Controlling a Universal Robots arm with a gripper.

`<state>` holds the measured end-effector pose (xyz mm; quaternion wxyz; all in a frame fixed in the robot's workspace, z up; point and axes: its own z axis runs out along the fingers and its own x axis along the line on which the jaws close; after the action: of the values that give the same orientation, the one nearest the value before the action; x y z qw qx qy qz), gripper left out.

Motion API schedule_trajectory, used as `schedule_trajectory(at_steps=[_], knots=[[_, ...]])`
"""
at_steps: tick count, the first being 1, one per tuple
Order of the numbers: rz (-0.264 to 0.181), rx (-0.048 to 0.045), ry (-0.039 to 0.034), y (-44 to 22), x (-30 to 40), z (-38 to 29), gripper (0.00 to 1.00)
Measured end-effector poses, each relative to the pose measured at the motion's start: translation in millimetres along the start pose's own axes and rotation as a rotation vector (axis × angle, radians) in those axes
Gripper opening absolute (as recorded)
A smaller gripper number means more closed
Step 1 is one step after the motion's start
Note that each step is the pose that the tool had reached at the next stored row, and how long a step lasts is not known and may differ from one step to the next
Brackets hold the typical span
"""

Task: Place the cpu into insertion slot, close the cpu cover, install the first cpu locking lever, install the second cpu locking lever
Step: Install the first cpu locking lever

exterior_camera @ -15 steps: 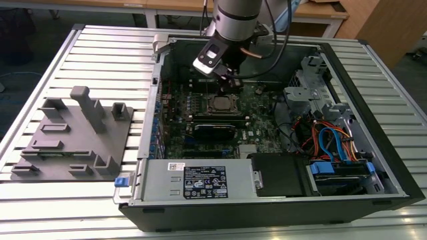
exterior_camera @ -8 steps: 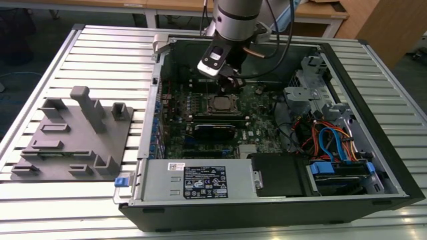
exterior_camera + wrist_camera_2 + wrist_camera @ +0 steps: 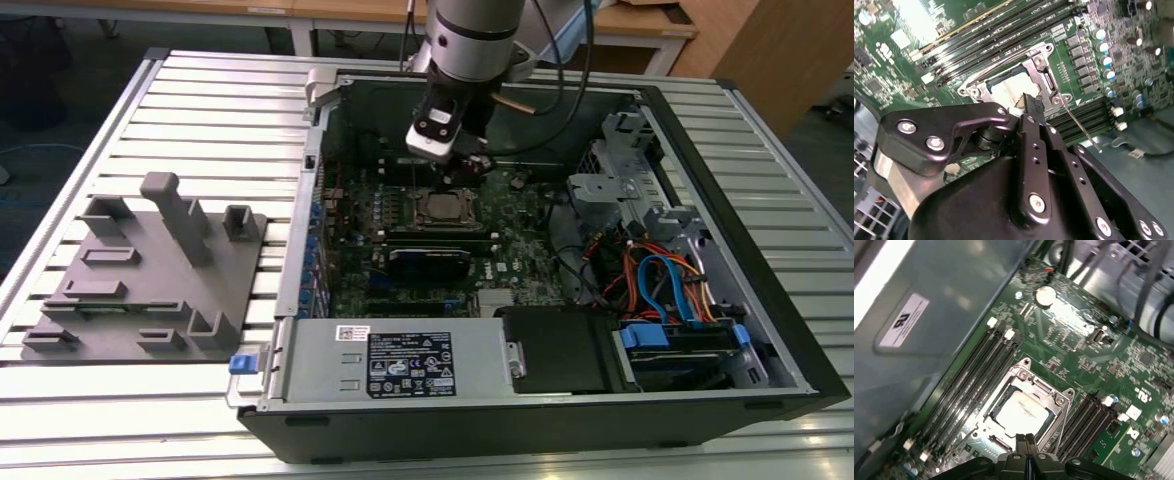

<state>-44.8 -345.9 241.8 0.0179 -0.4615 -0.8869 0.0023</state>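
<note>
The black two-fingered tool (image 3: pixel 1026 442) hangs low inside the open black computer case (image 3: pixel 787 330). Its fingers are pressed together with nothing between them.

Straight ahead of its tips, and just below them, lies the small flat square cpu (image 3: pixel 1021 412) with a silver-grey metal top. It is seated in the square, silver-rimmed insertion slot (image 3: pixel 1025 369) on the green circuit board (image 3: pixel 1079 330). The thin silver cpu cover (image 3: pixel 1043 79), a frame plate with a square window, lies flat around the chip, so the first two steps look done to me.

In the second wrist view the tool sits over the near edge of that frame. A thin silver wire locking lever (image 3: pixel 1081 127) starts at the socket corner just beside the tool. Its long axis slants outward, away from the tool, across the long black memory slots (image 3: pixel 1004 42). To my eye it is not latched down.

The case itself rests on a slatted metal worktop (image 3: pixel 200 110).
</note>
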Motion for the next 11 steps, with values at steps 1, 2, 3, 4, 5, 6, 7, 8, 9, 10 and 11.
schedule_trajectory(at_steps=[1,2,3,4,5,6,7,8,9,10,11], knots=[[-0.017,0.0005,-0.0004,0.0,0.0,0.0,0.1],[-0.034,0.0009,-0.0007,0.0,0.0,0.0,0.1],[-0.052,0.0015,-0.0011,0.0,0.0,0.0,0.1],[-0.069,0.002,-0.0014,0.0,0.0,0.0,0.1],[-0.087,0.0025,-0.0018,0.0,0.0,0.0,0.1],[-0.104,0.0031,-0.0022,0.0,0.0,0.0,0.1],[-0.12,0.0035,-0.0025,0.0,0.0,0.0,0.1],[-0.137,0.004,-0.0028,0.0,0.0,0.0,0.1],[-0.154,0.0045,-0.0032,0.0,0.0,0.0,0.1],[-0.173,0.0051,-0.0036,0.0,0.0,0.0,0.1],[-0.189,0.0056,-0.0039,0.0,0.0,0.0,0.1]])
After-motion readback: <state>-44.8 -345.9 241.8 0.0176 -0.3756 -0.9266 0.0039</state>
